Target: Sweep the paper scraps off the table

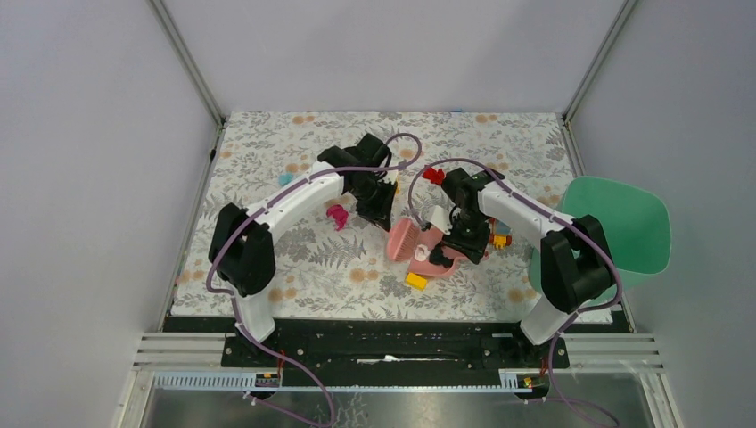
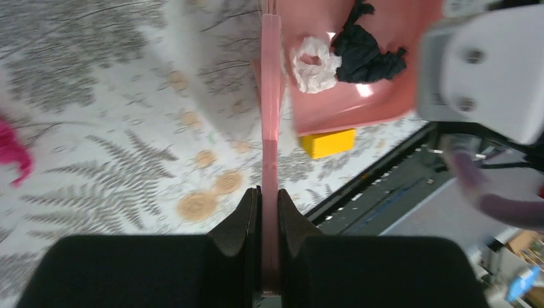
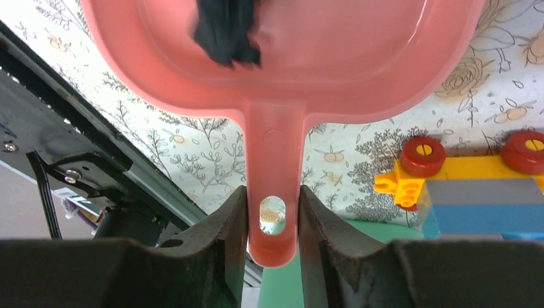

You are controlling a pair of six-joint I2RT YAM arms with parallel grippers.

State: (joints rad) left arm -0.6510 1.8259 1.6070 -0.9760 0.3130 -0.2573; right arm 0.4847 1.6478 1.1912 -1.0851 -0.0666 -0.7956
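Note:
My right gripper [image 1: 464,242] [image 3: 272,206] is shut on the handle of the pink dustpan [image 1: 437,261] [image 3: 333,70], which is held above the table [image 1: 267,152]. A white scrap [image 2: 314,61] and a dark blue scrap [image 2: 367,46] [image 3: 226,31] lie in the pan [image 2: 349,106]. My left gripper [image 1: 379,209] [image 2: 269,200] is shut on the pink brush [image 1: 401,239] [image 2: 271,96], held edge-on just left of the pan's mouth. A magenta scrap [image 1: 337,216] [image 2: 11,154] lies on the table to the left of the brush.
A yellow block [image 1: 415,280] [image 2: 328,142] sits by the pan's near edge. A block toy with red wheels [image 1: 501,239] [image 3: 475,186] stands right of the pan. A red piece [image 1: 434,175] and a light blue bit [image 1: 285,178] lie farther back. The green tray [image 1: 624,227] overhangs the right edge.

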